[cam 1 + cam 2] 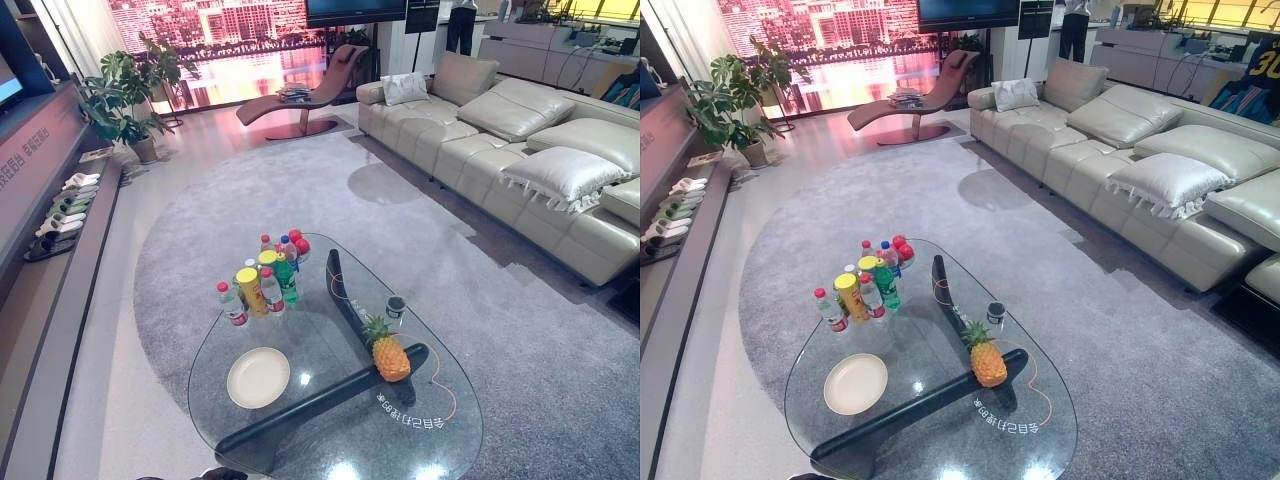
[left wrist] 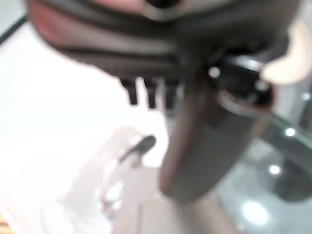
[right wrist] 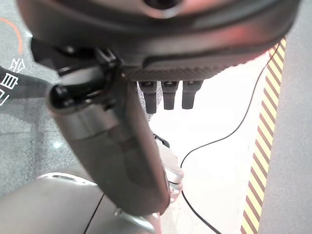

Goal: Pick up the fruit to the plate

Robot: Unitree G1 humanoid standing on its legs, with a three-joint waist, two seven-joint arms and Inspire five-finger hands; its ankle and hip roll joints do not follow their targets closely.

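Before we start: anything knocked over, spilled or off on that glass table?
Nothing stands out. The pineapple lies on its side on the glass table, apart from the empty plate. The bottles are clustered upright at the far end, and a small dark cup sits beyond the pineapple. No spills visible.

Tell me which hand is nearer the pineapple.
Right, probably. The right hand hangs beside the table's printed end, where the pineapple lies; the left hand hangs off the plate's side.
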